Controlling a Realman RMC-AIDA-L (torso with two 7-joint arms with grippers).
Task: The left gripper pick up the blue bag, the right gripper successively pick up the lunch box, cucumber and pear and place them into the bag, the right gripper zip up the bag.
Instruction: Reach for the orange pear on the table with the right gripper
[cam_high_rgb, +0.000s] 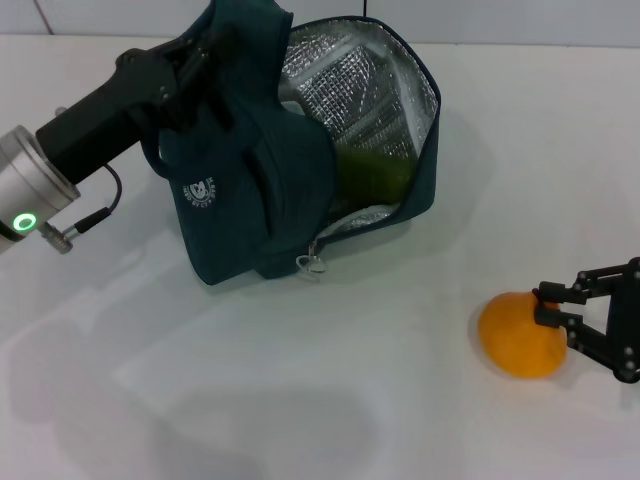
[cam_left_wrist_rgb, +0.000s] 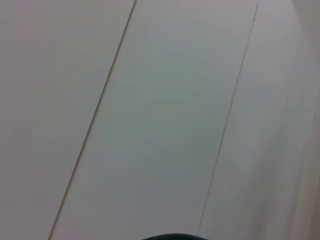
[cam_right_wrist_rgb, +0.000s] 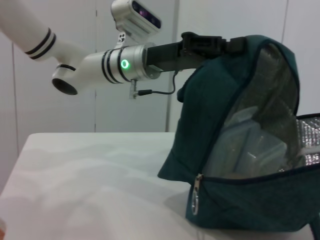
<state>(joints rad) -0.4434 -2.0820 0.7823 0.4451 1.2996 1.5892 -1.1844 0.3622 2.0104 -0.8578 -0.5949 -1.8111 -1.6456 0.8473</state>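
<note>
My left gripper is shut on the handles of the blue bag and holds its top up off the table. The bag's mouth gapes to the right, showing the silver lining. Inside it lies the green cucumber. The right wrist view shows the clear lunch box in the bag, with the left gripper on the handle above. The orange pear rests on the table at the front right. My right gripper is closed on the pear's right side, fingertips at its upper right edge.
The ring zipper pull hangs at the bag's front corner, also seen in the right wrist view. The white table stretches out before the bag. The left wrist view shows wall panels and a sliver of dark fabric.
</note>
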